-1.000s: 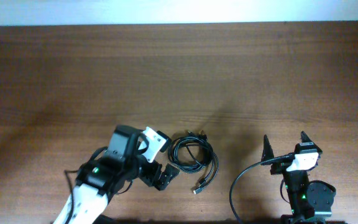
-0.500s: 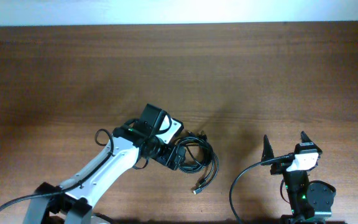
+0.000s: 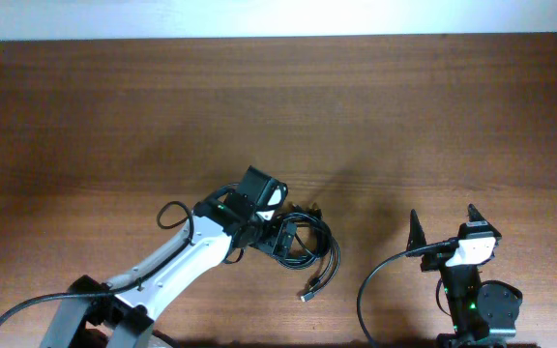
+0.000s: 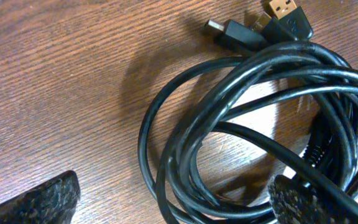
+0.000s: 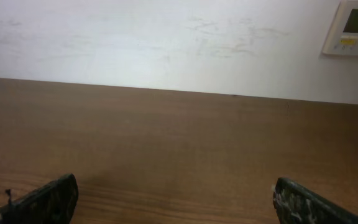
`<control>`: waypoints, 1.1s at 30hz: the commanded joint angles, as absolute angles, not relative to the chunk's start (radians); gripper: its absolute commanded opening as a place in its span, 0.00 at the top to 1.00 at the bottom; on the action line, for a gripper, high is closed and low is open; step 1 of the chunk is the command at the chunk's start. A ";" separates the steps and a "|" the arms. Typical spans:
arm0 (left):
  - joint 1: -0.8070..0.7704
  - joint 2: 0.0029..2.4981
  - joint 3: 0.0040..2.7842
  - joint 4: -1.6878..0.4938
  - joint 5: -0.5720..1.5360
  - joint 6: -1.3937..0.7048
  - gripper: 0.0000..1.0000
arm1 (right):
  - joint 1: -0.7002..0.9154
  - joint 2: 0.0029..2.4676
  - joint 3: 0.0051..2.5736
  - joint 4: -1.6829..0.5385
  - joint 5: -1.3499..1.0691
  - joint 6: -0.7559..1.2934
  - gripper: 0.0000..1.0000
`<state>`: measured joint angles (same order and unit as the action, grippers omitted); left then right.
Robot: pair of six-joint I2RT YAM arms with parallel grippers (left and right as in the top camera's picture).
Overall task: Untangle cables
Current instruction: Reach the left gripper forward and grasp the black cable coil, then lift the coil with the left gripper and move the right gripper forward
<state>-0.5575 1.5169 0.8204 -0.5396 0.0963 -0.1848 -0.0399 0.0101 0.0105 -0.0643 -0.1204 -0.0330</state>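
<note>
The cables (image 3: 307, 242) lie as a coiled black bundle on the wooden table, with one plug end (image 3: 309, 288) trailing toward the front. In the left wrist view the coil (image 4: 241, 124) fills the right side of the frame, with USB plugs (image 4: 260, 28) at the top. My left gripper (image 3: 280, 240) is open and sits over the left side of the bundle; its fingertips (image 4: 179, 199) straddle several loops close to the table. My right gripper (image 3: 443, 227) is open and empty at the front right, pointing away from the cables; its fingers (image 5: 176, 199) frame bare table.
The wooden table (image 3: 278, 116) stretches back to a white wall (image 5: 166, 43). A wall controller (image 5: 356, 25) hangs at the upper right in the right wrist view. The right arm's own thick black wire (image 3: 370, 290) loops beside its base.
My left arm has reached forward and to the right, bringing its open gripper from beside the bundle onto its left side. The right arm has not moved.
</note>
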 commanded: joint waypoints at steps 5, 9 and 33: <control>-0.565 1.562 0.816 -0.531 0.063 -0.198 0.01 | -0.047 0.004 0.006 -0.072 -0.112 -0.029 0.01; -0.565 1.613 0.816 -0.529 0.064 -0.198 0.01 | -0.047 0.004 0.006 -0.072 -0.112 -0.029 0.01; -0.570 1.699 0.823 -0.455 0.112 -0.186 1.00 | -0.047 0.004 0.006 -0.072 -0.112 -0.029 0.01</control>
<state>-0.5640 1.6665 0.8371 -0.4553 0.1020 -0.1932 -0.0399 0.0101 0.0105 -0.0643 -0.1204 -0.0338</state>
